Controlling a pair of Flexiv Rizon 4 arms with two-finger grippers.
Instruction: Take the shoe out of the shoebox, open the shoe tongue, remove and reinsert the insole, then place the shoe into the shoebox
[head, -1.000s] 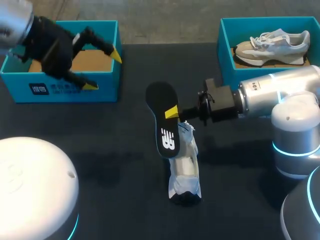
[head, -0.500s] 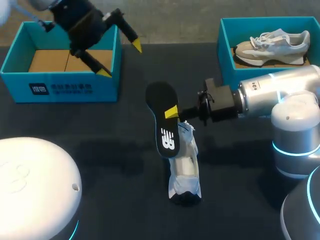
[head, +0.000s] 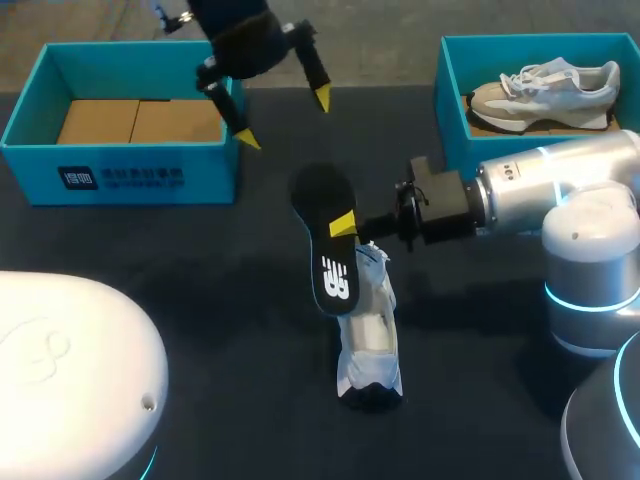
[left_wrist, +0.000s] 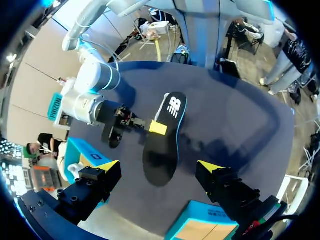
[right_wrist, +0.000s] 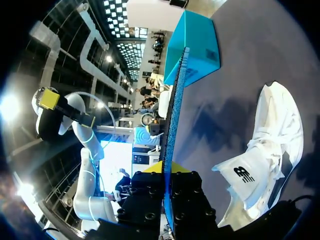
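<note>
Out over the right rim of the open teal cardboard shoebox (head: 120, 182), the left gripper (head: 284, 120) has swung clear, fingers wide apart and empty; the flat black foam insole (head: 322, 200) now lies ahead of it. The right gripper (head: 345, 226) stays clamped on the insole's edge, with the white mesh sneaker (head: 368, 335) just below. The insole is out, so reinsertion probably comes next.

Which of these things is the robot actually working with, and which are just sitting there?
Part of the job:
- insole, held by the right gripper
- white shoe on the table
- empty shoebox, probably its home
- left gripper, open

Just sitting there:
- second shoe
- other shoebox holding it
</note>
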